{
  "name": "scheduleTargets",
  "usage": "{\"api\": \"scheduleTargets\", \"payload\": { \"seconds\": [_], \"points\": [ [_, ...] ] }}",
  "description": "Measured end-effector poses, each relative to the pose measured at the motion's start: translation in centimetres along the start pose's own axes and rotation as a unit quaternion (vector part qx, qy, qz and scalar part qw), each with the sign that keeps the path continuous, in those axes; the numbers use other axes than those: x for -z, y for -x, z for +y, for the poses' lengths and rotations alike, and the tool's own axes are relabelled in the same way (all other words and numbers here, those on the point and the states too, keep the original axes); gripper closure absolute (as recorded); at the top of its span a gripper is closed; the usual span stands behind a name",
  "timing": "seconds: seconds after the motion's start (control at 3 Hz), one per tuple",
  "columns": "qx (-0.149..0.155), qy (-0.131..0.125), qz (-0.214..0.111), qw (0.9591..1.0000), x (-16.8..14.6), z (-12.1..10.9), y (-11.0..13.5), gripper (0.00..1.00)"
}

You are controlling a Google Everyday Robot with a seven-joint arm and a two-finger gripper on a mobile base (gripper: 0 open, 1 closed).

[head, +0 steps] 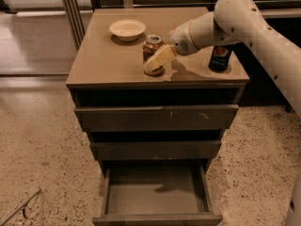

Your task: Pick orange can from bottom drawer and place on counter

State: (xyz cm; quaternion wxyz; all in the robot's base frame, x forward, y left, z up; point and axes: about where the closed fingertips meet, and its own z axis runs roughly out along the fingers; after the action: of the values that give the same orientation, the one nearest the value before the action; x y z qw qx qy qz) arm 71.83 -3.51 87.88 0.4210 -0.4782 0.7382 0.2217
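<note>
Orange can [152, 44]: upright on counter [106, 62], beside open gripper [154, 62] fingers [162, 58] reaching from 2 o'clock; bottom drawer [155, 194] open.

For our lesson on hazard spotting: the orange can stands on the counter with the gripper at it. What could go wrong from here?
1. The gripper is against the orange can, which stands near the front edge of the counter. A careless pull-away could tip it or push it off.
2. The Pepsi can stands just beneath the arm; a low swing might knock it.
3. The bottom drawer is pulled out and could catch the base.
</note>
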Motion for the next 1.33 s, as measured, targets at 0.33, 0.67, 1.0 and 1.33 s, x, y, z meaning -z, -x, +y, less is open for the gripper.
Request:
{"api": "scheduleTargets", "payload": {
  "seconds": [0.33, 0.67, 1.0, 1.33],
  "points": [
    [0.0, 0.0, 0.0, 1.0, 0.0, 0.0, 0.0, 0.0],
    [0.027, -0.022, 0.019, 0.9992, 2.0, 0.4, 1.2, 0.0],
    [0.069, -0.08, 0.034, 0.9938, 6.2, 0.5, 3.3, 0.0],
    [0.128, -0.154, 0.025, 0.9794, 11.6, 1.2, 6.7, 0.0]
  ]
}}
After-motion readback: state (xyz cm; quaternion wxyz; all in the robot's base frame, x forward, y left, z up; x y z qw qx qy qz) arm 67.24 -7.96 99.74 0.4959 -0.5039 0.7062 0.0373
